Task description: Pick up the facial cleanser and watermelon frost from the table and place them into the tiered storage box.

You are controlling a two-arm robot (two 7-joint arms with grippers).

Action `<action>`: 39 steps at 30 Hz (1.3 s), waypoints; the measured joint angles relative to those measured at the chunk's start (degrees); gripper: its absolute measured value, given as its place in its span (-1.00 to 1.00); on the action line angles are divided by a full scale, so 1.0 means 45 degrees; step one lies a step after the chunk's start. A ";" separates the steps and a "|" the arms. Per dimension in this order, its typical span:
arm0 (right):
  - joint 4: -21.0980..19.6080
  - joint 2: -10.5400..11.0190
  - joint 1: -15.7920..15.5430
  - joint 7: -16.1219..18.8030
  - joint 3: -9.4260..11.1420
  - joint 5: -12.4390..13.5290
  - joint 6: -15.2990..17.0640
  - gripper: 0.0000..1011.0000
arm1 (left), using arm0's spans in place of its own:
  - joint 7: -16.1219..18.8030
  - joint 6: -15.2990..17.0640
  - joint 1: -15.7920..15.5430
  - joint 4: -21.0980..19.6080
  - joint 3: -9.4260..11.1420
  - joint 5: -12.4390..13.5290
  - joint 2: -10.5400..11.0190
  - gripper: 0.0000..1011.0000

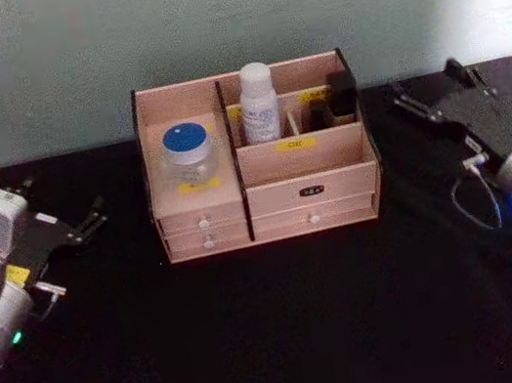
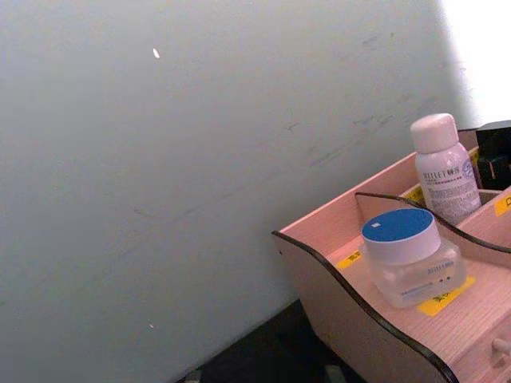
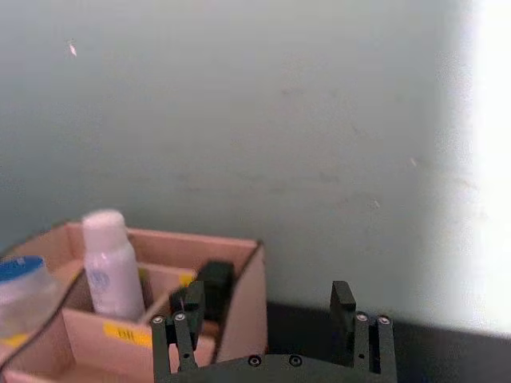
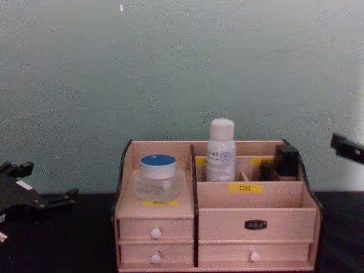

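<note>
The tiered storage box (image 1: 266, 190) stood at the back middle of the black table (image 1: 283, 345), pale wood with dark side edges. A blue-lidded jar (image 1: 188, 154) sat in its left compartment, a white bottle (image 1: 258, 102) and a black item (image 1: 342, 95) stood upright in its rear-right ones. The left gripper (image 1: 93, 223) hovered off the box's left side and the right gripper (image 1: 408, 97) off its right, both spread open, holding nothing.

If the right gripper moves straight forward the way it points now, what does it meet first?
Probably nothing on the table: the right gripper, jaws open, points past the light wooden tiered storage box toward the pale green wall, though depth is unclear.
</note>
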 joint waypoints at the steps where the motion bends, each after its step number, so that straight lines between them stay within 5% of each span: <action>1: 0.0000 0.0000 0.0000 0.0000 0.0000 0.0000 0.0000 0.98 | 0.0000 0.0000 0.0001 0.0000 0.0000 0.0000 0.0000 0.98; 19: 0.1092 -0.0634 -0.0515 -0.0144 0.0417 -0.0546 0.0945 0.98 | 0.0000 0.0000 0.0000 0.0000 -0.0001 -0.0001 0.0000 0.98; 39: 0.1148 -0.0656 -0.0498 -0.0106 0.0423 -0.0589 0.1024 0.98 | 0.0000 -0.0001 0.0000 0.0000 0.0000 0.0000 0.0000 0.98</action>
